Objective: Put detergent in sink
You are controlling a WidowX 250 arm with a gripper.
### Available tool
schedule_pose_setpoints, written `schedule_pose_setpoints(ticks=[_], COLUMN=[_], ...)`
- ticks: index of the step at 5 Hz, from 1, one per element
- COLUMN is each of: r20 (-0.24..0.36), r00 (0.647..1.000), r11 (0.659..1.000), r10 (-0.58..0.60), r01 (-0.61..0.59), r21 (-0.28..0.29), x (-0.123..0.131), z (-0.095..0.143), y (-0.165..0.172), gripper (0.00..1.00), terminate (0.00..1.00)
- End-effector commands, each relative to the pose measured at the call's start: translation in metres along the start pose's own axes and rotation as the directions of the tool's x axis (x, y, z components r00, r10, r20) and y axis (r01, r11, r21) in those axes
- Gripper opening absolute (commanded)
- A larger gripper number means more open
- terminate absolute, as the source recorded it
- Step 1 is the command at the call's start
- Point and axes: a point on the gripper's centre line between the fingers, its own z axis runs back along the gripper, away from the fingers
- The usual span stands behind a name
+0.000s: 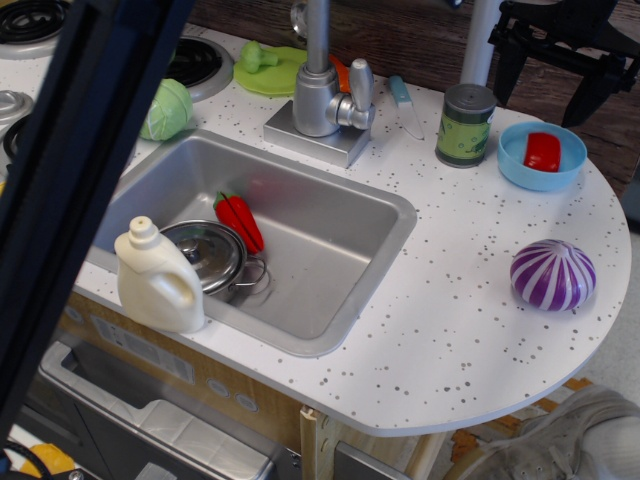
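The detergent (158,280), a cream-white jug with a round cap and a built-in handle, stands upright on the sink's front-left rim, beside a lidded steel pot (205,255). The sink (330,250) is a brushed-steel basin in the white speckled countertop, with a tall grey faucet (322,85) behind it. The pot and a red pepper (240,220) lie inside the basin. The black gripper fingers show at the top right. A dark diagonal bar (80,170) crosses the left side close to the camera; I cannot tell what it is.
A green cabbage (167,108) and stove burners (195,62) lie at the back left. A green plate (265,68), a green can (466,124) and a blue bowl (542,155) holding a red piece stand at the back. A purple striped ball (553,274) lies at the right.
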Motion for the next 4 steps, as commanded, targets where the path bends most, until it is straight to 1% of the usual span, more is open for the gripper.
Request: schedule_pose_setpoints(ticks=[1, 2, 3, 4], r20=[0.0, -0.055, -0.074, -0.134], r00=[1.0, 0.996, 0.977, 0.897], r11=[1.0, 0.997, 0.974, 0.887], r10=[0.0, 0.075, 0.202, 0.422], r01=[0.0, -0.075, -0.192, -0.378], r21=[0.0, 0.017, 0.122, 0.266], x=[0.0, -0.01, -0.032, -0.061], z=[0.0, 0.011, 0.024, 0.028], y=[0.0, 0.042, 0.083, 0.13], gripper=[1.0, 1.0, 1.0, 1.0], terminate=[0.0, 0.0, 0.0, 0.0])
